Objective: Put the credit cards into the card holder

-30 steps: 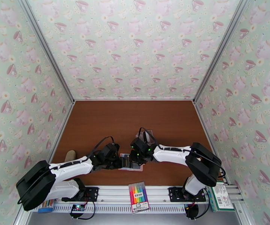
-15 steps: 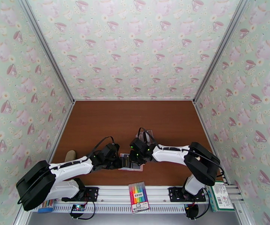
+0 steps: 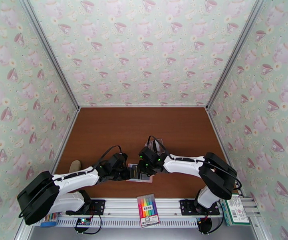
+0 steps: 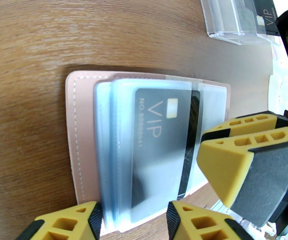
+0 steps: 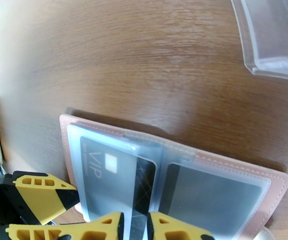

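On the near rail lies a flat pack of coloured markers (image 3: 148, 210). Just beyond it, on the brown wooden table (image 3: 144, 125), the open pink folding card holder (image 4: 82, 133) with clear sleeves lies flat between both wrists. It is where it lay a second ago, and neither arm has visibly moved. The left gripper (image 4: 134, 216) has its yellow fingers spread, straddling the holder's near edge. A dark grey credit card marked VIP (image 4: 155, 145) sits in one sleeve, and another dark card (image 5: 213, 201) in the neighbouring sleeve. The right gripper (image 5: 135, 225) has its fingers close together. The narrow gap between them shows a black striped card (image 5: 139, 189) half under the VIP sleeve; whether they pinch it I cannot tell. Farther back stands a clear plastic box (image 5: 271, 33).
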### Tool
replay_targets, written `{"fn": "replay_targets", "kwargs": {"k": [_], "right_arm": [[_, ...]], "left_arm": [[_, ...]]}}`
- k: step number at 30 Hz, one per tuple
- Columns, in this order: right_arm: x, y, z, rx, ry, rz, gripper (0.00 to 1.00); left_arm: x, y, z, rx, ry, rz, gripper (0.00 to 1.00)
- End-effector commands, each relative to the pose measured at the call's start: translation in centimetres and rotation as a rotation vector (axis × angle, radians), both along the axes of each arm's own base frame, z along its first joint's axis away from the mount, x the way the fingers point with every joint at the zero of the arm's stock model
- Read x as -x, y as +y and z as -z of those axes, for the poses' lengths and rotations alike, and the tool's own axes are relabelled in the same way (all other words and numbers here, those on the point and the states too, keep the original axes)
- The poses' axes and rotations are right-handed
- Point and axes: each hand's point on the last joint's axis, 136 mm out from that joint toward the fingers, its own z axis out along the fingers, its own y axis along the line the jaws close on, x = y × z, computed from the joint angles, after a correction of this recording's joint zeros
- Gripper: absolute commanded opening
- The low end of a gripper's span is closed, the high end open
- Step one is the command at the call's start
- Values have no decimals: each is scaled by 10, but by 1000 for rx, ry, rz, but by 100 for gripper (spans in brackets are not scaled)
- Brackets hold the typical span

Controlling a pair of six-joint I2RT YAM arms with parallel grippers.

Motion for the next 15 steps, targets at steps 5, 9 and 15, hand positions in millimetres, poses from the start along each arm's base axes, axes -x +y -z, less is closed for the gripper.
{"fn": "replay_targets", "kwargs": {"k": [5, 9, 15], "right_arm": [[1, -3, 9, 40, 1, -6, 22], [1, -3, 10, 46, -2, -7, 22], [2, 1, 12, 43, 5, -14, 20]], "left_arm": [[7, 8, 9, -37, 16, 5, 50], [6, 8, 9, -36, 16, 5, 50], [7, 7, 11, -35, 21, 6, 50]]}}
